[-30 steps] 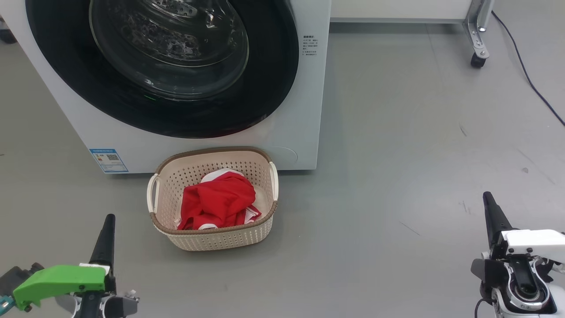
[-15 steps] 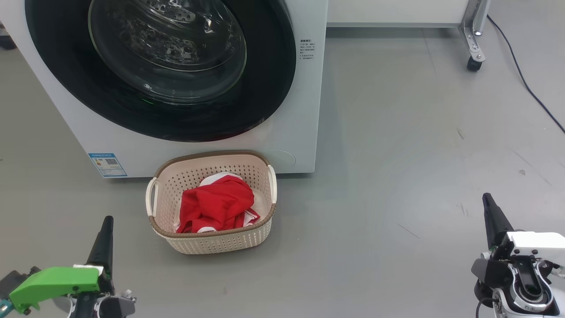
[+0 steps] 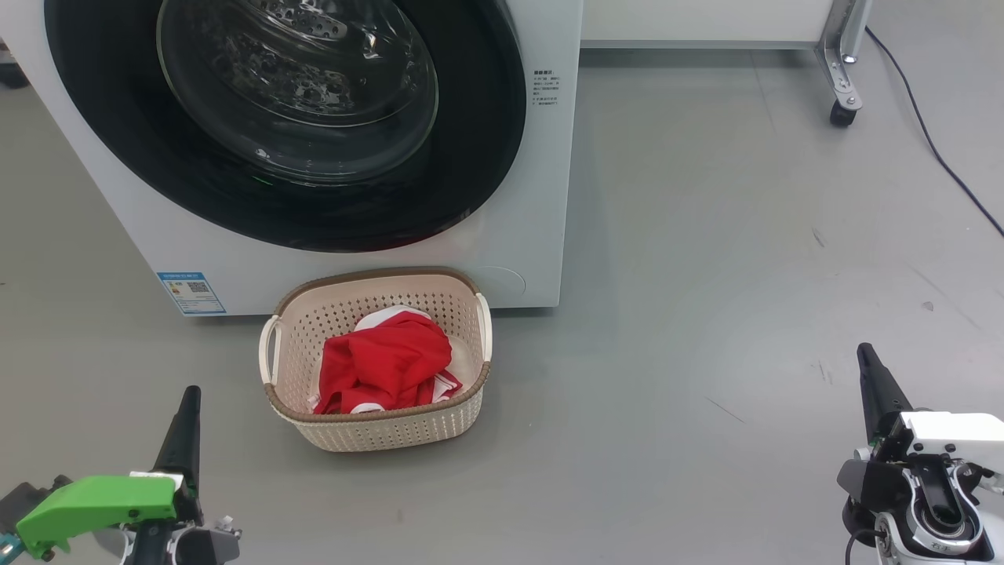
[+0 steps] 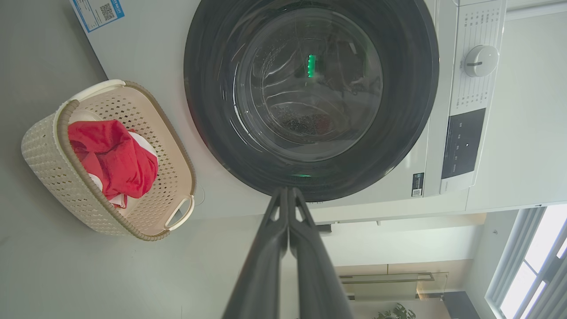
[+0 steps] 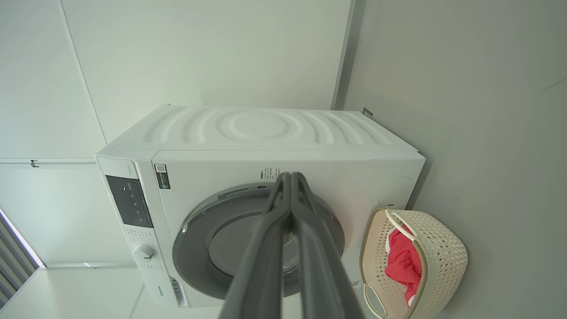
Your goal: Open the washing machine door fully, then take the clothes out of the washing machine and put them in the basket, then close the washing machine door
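Door (image 3: 486, 141) looks shut at upper left, clothes (image 3: 384, 365) lie in the basket (image 3: 392, 431) at centre, and left tool (image 3: 189, 400) and right tool (image 3: 867, 357) sit pinched narrow and empty in the lower corners, so I'd only confirm the latch is flush and hold both arms clear.

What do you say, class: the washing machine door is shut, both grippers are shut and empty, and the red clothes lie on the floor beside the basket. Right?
Not quite. The head view shows the clothes inside the basket, not on the floor beside it. The washing machine door is shut, and the left gripper and right gripper are shut and empty.
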